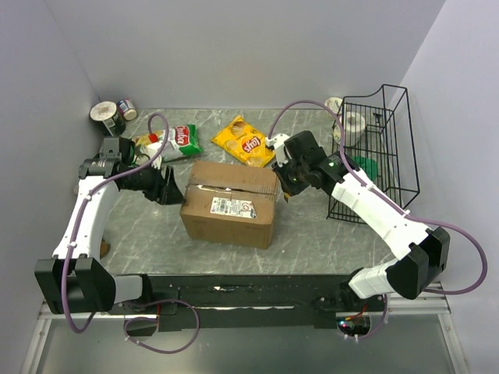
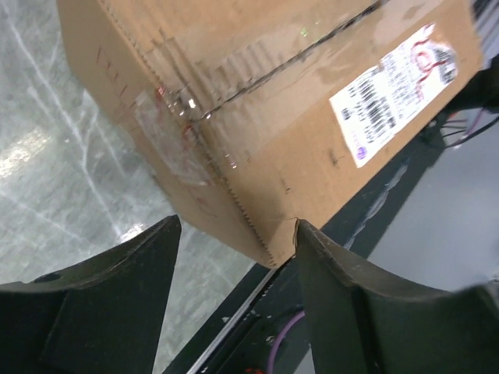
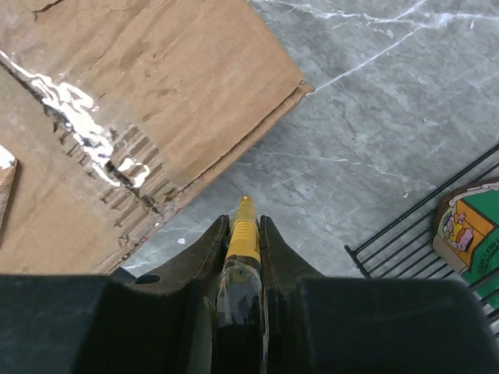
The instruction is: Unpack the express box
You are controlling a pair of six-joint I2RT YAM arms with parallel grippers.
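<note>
Lying flat at the middle of the surface [image 1: 312, 234], the express box [image 1: 230, 204] has its long axis running left to right between my two arms. All flaps are closed. The tape seam [image 1: 234, 187] follows that long axis across the top and wraps down over the left end, where the tape is wrinkled and glossy. A white printed label [image 1: 232, 206] sits on the top panel, on the near side of the seam. The cardboard is brown, and corrugation shows through where the surface layer is torn at the right edge.

My left fingers [image 2: 156, 257] are spread apart and hold nothing. They sit at the box's left end with an upper corner between them. I cannot tell whether they touch it.

My right fingers [image 3: 209, 249] are clenched on a yellow tool [image 3: 244, 234], tip forward. That tip is over bare surface just off the box's right end, so the seam lies to its left. I judge the right arm the one to work the seam, while the left steadies the box.

A wire basket [image 1: 390, 156] stands well to the right.
</note>
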